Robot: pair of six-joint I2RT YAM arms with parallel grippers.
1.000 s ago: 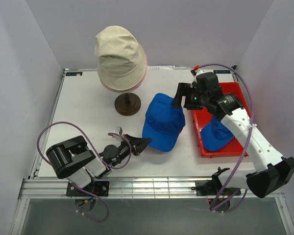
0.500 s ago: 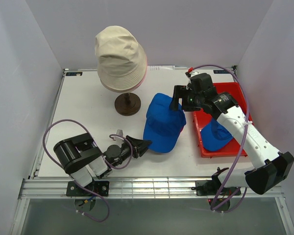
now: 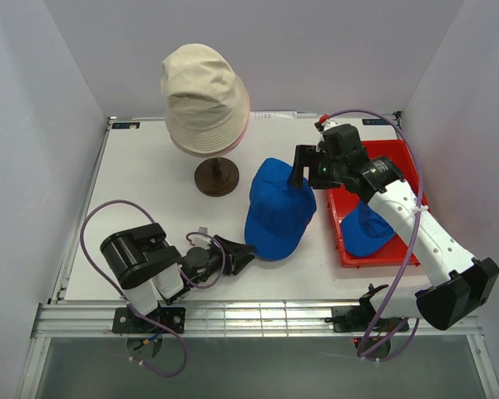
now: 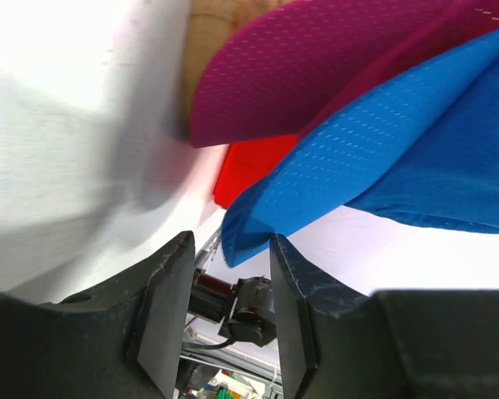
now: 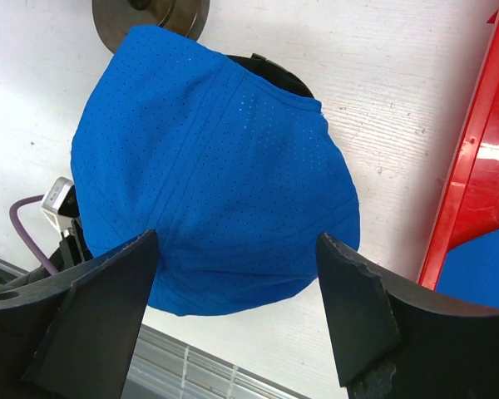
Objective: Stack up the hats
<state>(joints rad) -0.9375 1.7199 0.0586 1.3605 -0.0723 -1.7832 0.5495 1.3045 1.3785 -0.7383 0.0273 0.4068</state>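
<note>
Both open — right claw [image 5: 234, 241] wide over blue cap [image 5: 216, 166], left claw [image 4: 229, 316] narrower.

Premises: a robotics laboratory test cell, not a home, shop or office.

Evidence:
- A white table [image 3: 141, 191] is boxed in by plain pale walls [image 3: 33, 125] on its left, far and right sides.
- A bare aluminium rail [image 3: 258, 316] runs along its near edge.
- A left arm [image 3: 137, 262] and a right arm [image 3: 416, 224] are mounted at that edge.
- Exposed purple cables [image 3: 82, 239] loop over its near corners.
- A red plastic bin [image 3: 403, 162] sits on its right side.
</note>
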